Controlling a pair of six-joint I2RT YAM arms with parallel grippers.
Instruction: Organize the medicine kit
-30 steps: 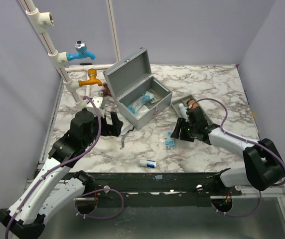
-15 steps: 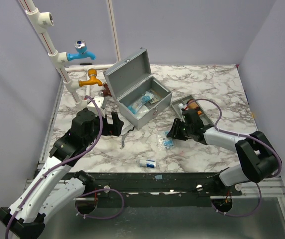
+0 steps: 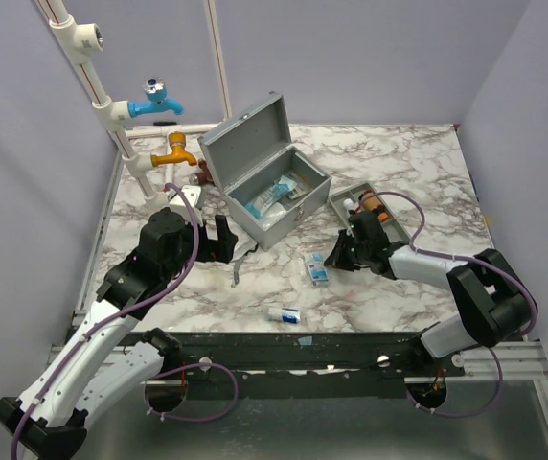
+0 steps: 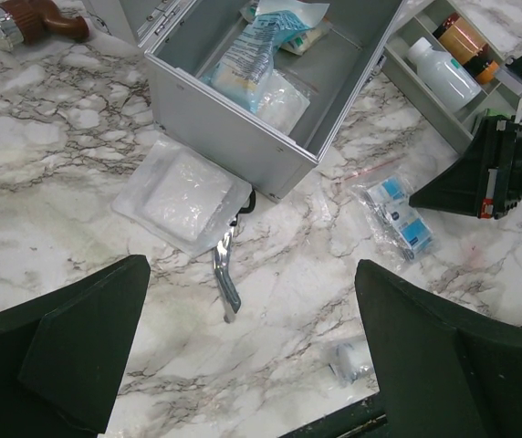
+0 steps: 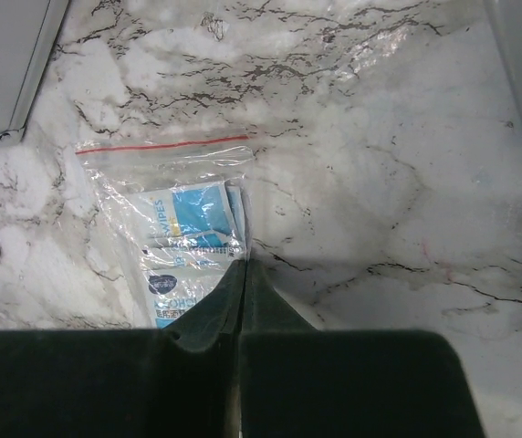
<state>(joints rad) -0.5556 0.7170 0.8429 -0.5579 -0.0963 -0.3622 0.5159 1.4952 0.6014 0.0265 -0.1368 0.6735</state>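
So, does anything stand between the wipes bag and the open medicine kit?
Nothing visible: bare marble lies between the wipes bag, at the shut right hand's tips, and the medicine kit; only the kit's front wall would need clearing.

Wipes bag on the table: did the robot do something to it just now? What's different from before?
The right gripper slid left along the table to the wipes bag, and its jaws now look shut on the bag's edge. The bag has bunched up narrower and shifted slightly. The left gripper, open, the medicine kit, the tray and the small bottle stayed put.
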